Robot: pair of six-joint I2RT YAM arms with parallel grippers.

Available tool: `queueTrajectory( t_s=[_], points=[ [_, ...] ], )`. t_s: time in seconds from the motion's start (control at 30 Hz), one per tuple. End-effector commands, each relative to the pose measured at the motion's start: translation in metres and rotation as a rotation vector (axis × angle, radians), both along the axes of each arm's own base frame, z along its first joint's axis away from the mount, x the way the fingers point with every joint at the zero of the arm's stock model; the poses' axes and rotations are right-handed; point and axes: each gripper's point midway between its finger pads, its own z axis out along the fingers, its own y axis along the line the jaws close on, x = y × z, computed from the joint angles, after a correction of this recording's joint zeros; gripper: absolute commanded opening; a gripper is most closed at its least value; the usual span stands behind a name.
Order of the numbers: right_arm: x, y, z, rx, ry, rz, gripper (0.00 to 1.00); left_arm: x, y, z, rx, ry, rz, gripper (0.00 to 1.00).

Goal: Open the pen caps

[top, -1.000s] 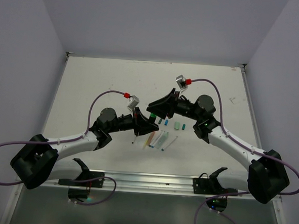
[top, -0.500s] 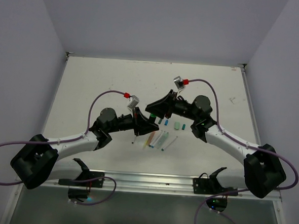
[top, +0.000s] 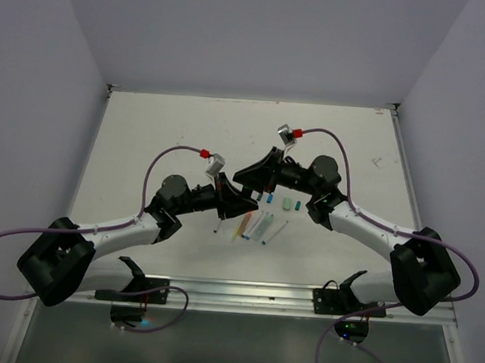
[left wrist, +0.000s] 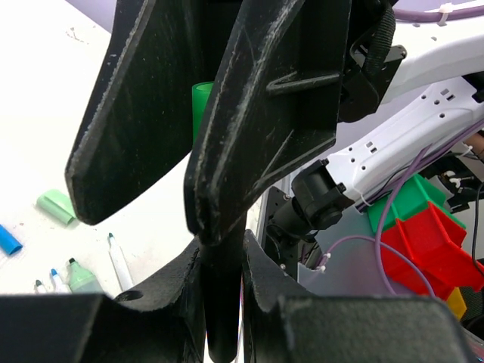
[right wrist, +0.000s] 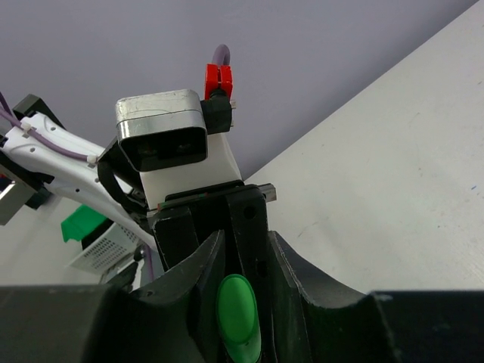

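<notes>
Right claw has closed around green cap.

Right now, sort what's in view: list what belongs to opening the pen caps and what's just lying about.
In the job: bright green cap, between the fingers of the right gripper; dark marker barrel, held by the left gripper.
Lying about: loose mint cap, loose blue cap and uncapped pens on the table; red bin and green bin off the table.
</notes>
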Motion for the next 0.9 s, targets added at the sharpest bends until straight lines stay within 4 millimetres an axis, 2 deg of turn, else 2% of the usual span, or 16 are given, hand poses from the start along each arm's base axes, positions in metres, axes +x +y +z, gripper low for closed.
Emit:
queueTrajectory(
  t_s=[0.0,0.07,0.17,0.2,0.37,0.47,0.5,0.57,0.63,0.77,0.87],
  points=[
    [-0.006,0.002,0.007,0.035,-0.034,0.025,0.32,0.004,0.000,0.016,-0.053,-0.037,0.013,0.00],
    [-0.006,0.002,0.008,0.037,-0.037,0.024,0.27,0.004,0.000,0.017,-0.054,-0.038,0.014,0.00],
    [-0.006,0.002,0.010,0.041,-0.041,0.025,0.11,0.004,0.000,0.015,-0.052,-0.034,0.012,0.00],
    [-0.007,0.002,0.013,0.044,-0.045,0.027,0.02,0.003,0.001,0.012,-0.050,-0.028,0.014,0.00],
    [-0.005,0.000,0.030,0.058,-0.089,0.010,0.00,-0.006,0.002,0.004,-0.058,-0.002,-0.020,0.00],
    [-0.002,-0.002,0.055,0.077,-0.147,-0.005,0.00,-0.013,0.004,-0.007,-0.058,0.025,-0.034,0.00],
    [0.000,-0.002,0.070,0.092,-0.179,-0.014,0.00,-0.016,0.006,-0.014,-0.052,0.044,-0.034,0.00],
    [0.008,-0.008,0.084,0.093,-0.208,-0.048,0.00,-0.018,0.007,-0.019,-0.047,0.059,-0.030,0.00],
    [0.014,-0.014,0.108,0.116,-0.252,-0.077,0.00,-0.022,0.008,-0.026,-0.036,0.070,-0.029,0.00],
    [0.033,-0.041,0.155,0.167,-0.344,-0.182,0.00,-0.025,0.005,-0.039,-0.006,0.080,-0.023,0.00],
    [0.044,-0.058,0.175,0.186,-0.394,-0.254,0.00,-0.031,0.001,-0.046,0.008,0.091,-0.044,0.00]
  ],
)
